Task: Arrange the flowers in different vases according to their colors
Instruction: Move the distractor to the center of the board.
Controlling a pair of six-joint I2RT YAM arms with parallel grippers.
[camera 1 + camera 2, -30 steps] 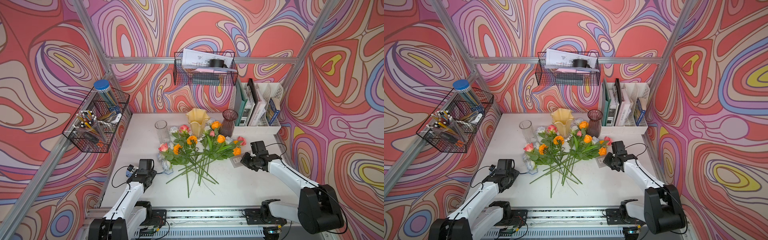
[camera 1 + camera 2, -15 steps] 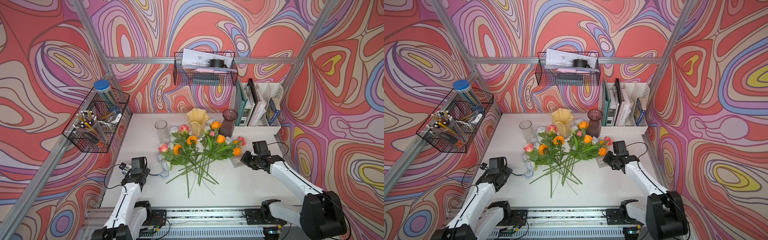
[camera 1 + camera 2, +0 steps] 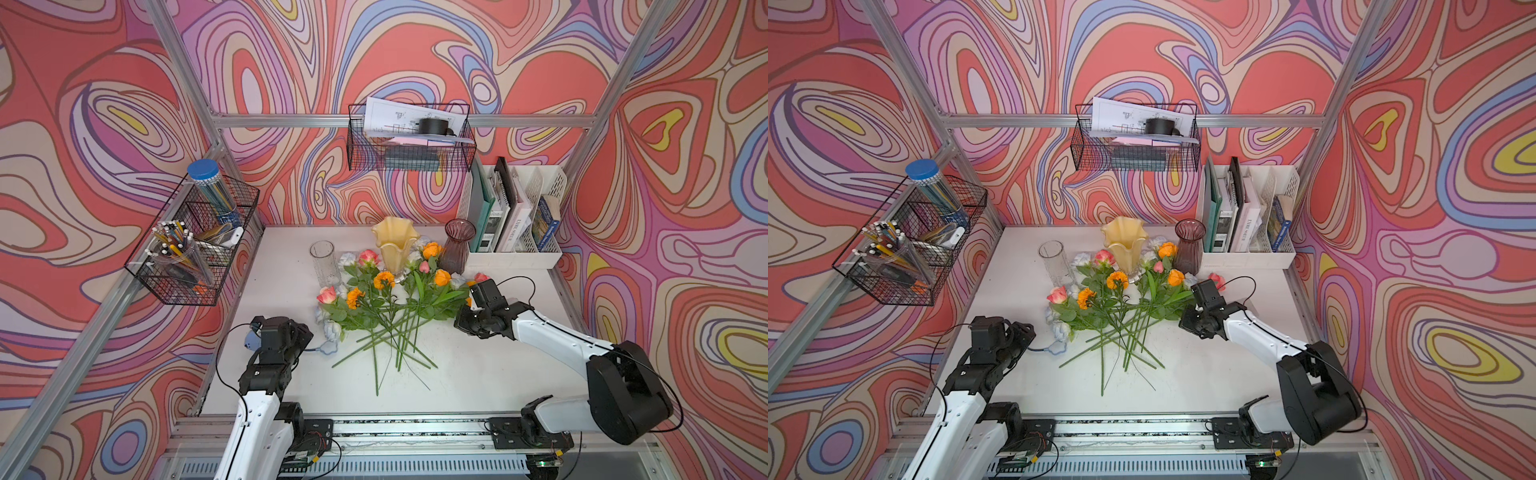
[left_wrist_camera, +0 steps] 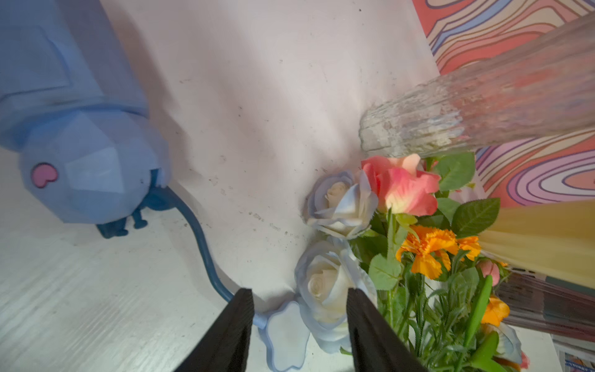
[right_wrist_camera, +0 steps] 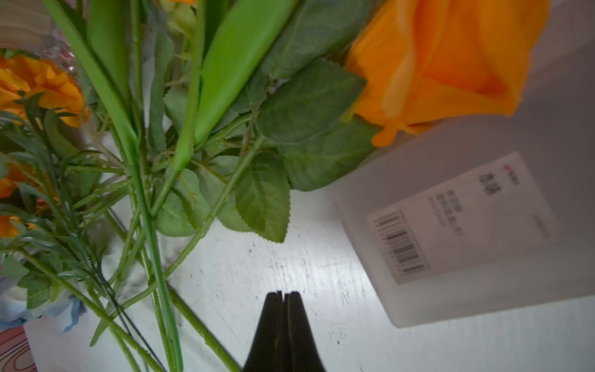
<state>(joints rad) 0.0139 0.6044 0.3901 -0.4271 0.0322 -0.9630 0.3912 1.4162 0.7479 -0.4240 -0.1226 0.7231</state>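
Arms reached in from the near edge. The left gripper [image 4: 299, 309] stood spread. Only its wrist view showed a white rose [image 4: 325, 286] and the flat tail tip of a blue toy [image 4: 87, 180] between the jaws, nothing pinched. The right gripper [image 5: 282, 298] was pressed together and empty, just short of the stems. Its wrist view alone showed a barcode label [image 5: 450, 222] on a white box [image 5: 483, 290] under an orange bloom [image 5: 444, 61], the print too blurred to read. Beyond, in both top views, the flowers [image 3: 386, 303] lay heaped on the table [image 3: 478, 374], none in a vase. Behind them stood the clear vase [image 3: 323, 262], yellow vase [image 3: 395, 249] and purple vase [image 3: 457, 251]. Farthest back, the book [image 3: 515, 224] spines were too small to read.
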